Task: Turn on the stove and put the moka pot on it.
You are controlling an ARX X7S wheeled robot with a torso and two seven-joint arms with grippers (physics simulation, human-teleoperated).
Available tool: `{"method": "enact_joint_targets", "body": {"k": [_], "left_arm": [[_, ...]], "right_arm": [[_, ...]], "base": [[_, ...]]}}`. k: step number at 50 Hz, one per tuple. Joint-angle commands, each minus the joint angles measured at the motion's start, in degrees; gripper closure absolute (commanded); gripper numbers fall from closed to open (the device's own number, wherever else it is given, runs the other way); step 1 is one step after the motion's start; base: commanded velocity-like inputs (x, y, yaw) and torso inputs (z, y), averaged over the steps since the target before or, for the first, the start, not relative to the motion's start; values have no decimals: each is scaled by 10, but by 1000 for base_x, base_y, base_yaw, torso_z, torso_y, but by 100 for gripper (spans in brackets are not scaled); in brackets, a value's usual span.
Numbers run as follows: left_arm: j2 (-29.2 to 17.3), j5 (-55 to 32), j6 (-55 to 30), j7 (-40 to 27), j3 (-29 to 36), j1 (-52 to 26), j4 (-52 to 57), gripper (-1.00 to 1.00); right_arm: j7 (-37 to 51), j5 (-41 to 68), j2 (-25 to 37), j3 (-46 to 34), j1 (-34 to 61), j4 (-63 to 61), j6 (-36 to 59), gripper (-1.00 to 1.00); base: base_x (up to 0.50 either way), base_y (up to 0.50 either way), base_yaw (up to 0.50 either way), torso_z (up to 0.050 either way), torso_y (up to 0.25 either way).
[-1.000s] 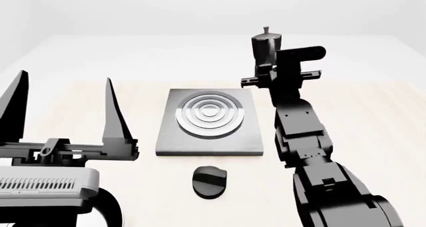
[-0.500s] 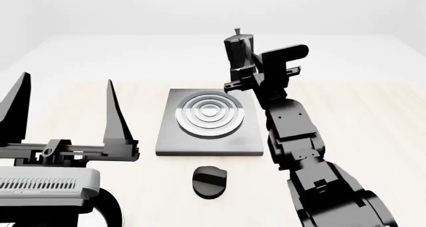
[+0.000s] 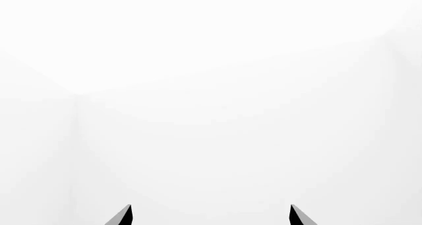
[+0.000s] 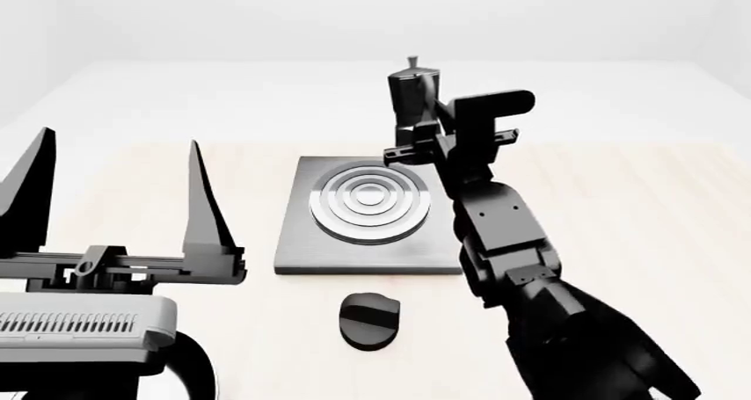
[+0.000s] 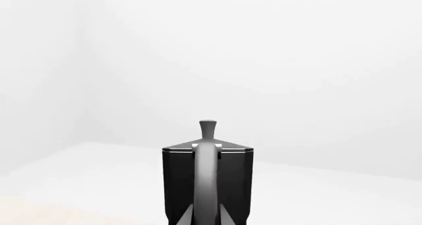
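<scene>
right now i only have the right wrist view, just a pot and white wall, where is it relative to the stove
Observer: In the head view the moka pot is held in the air above the far right corner of the stove, not yet over the ring burner.
Operator: is the right gripper actually on it
Observer: Yes, the right gripper is closed on the pot's handle side, and the pot stands upright.
Operator: where's the knob
Observer: The round black knob lies on the table in front of the stove's near edge, with nothing touching it.
Operator: left arm in the way?
Observer: No, the left gripper is open, off to the stove's left.
</scene>
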Motion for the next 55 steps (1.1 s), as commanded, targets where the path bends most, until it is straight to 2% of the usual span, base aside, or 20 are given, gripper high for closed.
{"method": "enact_joint_targets", "body": {"k": [1,8,19,32,55], "left_arm": [[-1,1,2,0,2,1,-4,-100],[0,-1,5,2,6,0,-10,-100],[-1,-2,8,2,6,3,-13,-100],[-4,4,-12,1,14,-2,-15,-100],[-6,2,-5,0,14,0,-17,-100]], "right_arm": [[23,171,-1,-182,2,-5,-51,100],[35,243,-1,-262,9,-17,-71,100],[56,297,-1,-313,-1,-35,-131,100],[85,302,-1,-327,10,-50,-148,100],[103,274,-1,-327,31,-74,-189,100]], "base": [[0,0,0,0,0],[0,0,0,0,1],[0,0,0,1,1],[0,0,0,0,2],[0,0,0,0,-169]]}}
